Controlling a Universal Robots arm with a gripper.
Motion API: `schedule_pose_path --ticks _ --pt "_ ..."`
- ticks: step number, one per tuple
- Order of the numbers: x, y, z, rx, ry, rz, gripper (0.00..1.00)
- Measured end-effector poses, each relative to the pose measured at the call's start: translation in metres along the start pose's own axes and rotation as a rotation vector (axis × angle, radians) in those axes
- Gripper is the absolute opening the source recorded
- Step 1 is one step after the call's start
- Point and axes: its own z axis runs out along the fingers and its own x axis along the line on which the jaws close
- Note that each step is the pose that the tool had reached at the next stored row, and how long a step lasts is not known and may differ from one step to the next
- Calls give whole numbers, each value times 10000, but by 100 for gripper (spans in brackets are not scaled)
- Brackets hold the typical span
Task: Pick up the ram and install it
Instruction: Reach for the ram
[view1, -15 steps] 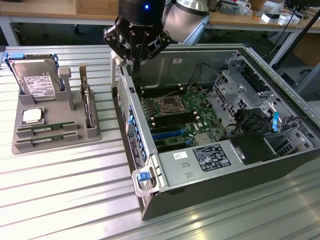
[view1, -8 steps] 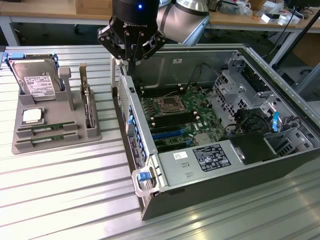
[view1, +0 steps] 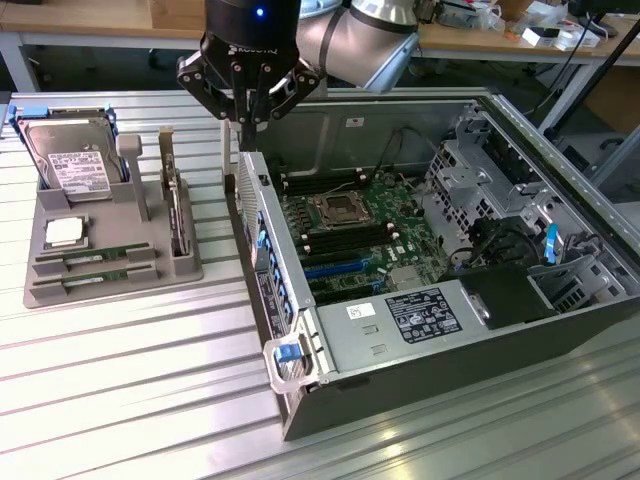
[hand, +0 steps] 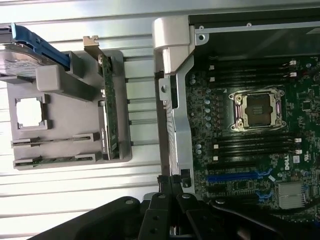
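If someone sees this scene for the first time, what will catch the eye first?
The open computer case, with its green motherboard exposed, takes the exterior view's right. Above the case wall nearest the tray hangs the black gripper, shut, with nothing visibly held. On the exterior view's left, a grey tray carries a hard drive, a CPU chip and two ram sticks.

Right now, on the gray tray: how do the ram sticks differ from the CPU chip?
Shape: the ram sticks are long, narrow strips, while the CPU chip is square.
Colour: the ram sticks are green and the CPU chip is silver.
Count: there are two ram sticks and one CPU chip.
Pose: the ram sticks sit in narrow slots, while the CPU chip lies flat in a square recess.
Shared: both rest in the gray tray, apart from the gripper.
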Motion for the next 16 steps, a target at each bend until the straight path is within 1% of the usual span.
schedule_pose_path --ticks 11,16 --pt "215 -16 -5 0 0 0 10" --pt "296 -23 -6 0 0 0 10"
